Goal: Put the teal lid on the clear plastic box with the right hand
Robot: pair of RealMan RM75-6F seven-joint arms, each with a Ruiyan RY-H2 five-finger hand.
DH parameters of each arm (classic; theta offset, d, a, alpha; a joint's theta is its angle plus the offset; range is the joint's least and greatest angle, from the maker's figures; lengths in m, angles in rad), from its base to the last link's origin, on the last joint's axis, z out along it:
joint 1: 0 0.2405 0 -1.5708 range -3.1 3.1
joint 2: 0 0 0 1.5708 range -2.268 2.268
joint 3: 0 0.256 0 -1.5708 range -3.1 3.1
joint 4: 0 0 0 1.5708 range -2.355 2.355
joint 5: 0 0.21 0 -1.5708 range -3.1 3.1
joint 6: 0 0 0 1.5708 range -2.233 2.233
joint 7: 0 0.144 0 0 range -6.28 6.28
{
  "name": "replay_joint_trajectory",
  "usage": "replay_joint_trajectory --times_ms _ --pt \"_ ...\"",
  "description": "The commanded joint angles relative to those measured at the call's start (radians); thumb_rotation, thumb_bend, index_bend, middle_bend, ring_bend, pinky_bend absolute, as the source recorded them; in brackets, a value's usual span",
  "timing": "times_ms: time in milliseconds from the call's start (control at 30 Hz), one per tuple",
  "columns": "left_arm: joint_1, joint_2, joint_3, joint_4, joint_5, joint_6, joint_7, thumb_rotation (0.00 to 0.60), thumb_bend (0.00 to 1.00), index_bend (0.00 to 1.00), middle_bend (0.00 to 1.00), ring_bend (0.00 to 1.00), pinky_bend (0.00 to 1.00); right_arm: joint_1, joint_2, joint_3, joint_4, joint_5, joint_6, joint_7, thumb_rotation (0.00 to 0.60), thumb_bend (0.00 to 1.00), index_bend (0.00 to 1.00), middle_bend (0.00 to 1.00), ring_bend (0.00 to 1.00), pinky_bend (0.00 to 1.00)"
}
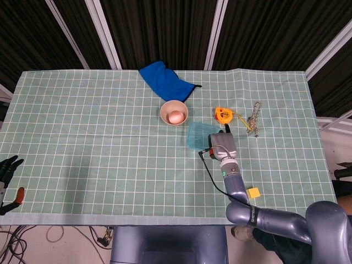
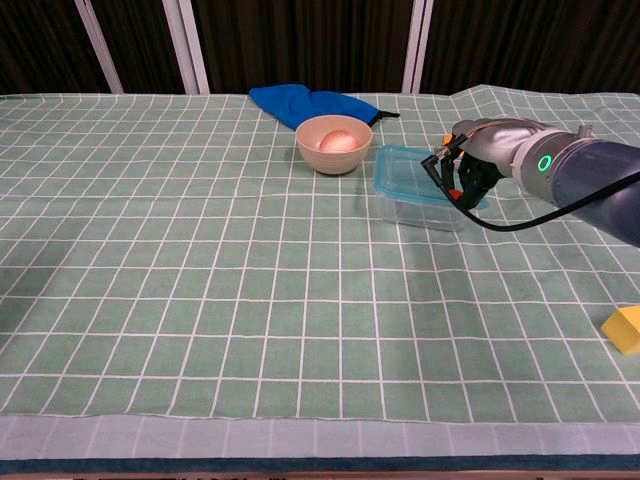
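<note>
The teal lid (image 2: 415, 172) lies on top of the clear plastic box (image 2: 420, 212), right of the table's middle; from above the teal lid (image 1: 198, 135) covers the box. My right hand (image 2: 468, 178) is at the lid's right edge, dark fingers gripping the rim, and the grey forearm hides most of the hand. In the head view only the right wrist (image 1: 221, 144) shows beside the lid. My left hand (image 1: 7, 168) hangs off the table's near left corner, fingers spread, holding nothing.
A pink bowl (image 2: 334, 143) with a round pale object in it stands just left of the box. Behind it lies a blue cloth (image 2: 312, 103). An orange tape measure (image 1: 223, 114) and a cord (image 1: 254, 117) lie far right. A yellow block (image 2: 624, 330) sits near right.
</note>
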State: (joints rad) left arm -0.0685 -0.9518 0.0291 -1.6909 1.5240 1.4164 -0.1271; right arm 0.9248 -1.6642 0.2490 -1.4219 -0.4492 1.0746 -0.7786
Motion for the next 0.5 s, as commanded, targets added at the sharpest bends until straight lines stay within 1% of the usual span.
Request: replay_joint_trajectory --times_ms 33,500 --pt "0.000 0.000 0.000 0.000 0.000 0.001 0.001 0.600 0.53 0.09 0.00 0.00 0.00 -0.010 0.001 -0.001 0.006 -0.005 -0.002 0.016 0.600 0.52 0.78 0.64 0.31 0.00" --pt "0.001 -0.004 -0.002 0.001 -0.002 0.003 0.007 0.600 0.53 0.09 0.00 0.00 0.00 -0.044 -0.001 0.006 0.020 -0.047 -0.009 0.089 0.600 0.52 0.78 0.64 0.31 0.00"
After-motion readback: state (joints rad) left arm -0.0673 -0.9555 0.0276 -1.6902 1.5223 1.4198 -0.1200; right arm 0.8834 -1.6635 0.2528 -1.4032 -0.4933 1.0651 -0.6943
